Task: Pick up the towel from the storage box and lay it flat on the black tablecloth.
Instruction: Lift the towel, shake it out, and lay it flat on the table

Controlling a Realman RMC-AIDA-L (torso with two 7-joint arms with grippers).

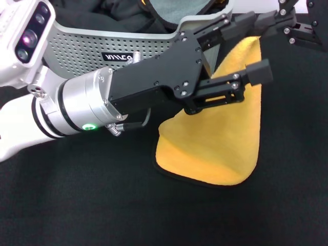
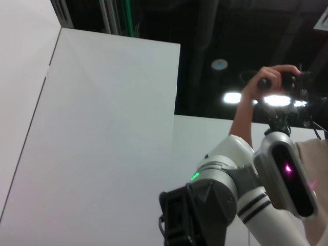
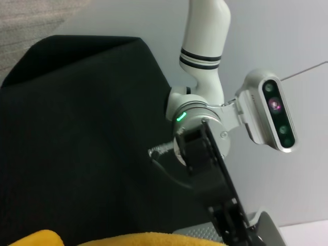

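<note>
Head view shows the left gripper (image 1: 245, 48) reaching from the lower left of the frame across to the upper right, its two black fingers (image 1: 260, 72) spread well apart, one above and one below, over the upper part of the towel (image 1: 215, 148); they do not seem to pinch the cloth, though contact is hard to judge from this angle. The towel hangs in a long folded shape, its top near the upper right of the frame, its broad lower end resting on the black tablecloth (image 1: 102, 205) at lower centre, a thin black edge showing along the bottom. The storage box (image 1: 87, 51) sits behind the arm at upper left, its logo plate partly hidden. The right gripper (image 1: 300, 31) is at the upper right corner, just beside the towel's top; its fingers are closed. Right wrist view shows a strip of the towel (image 3: 128, 240) at the bottom edge and the tablecloth (image 3: 77, 128) on the left.
</note>
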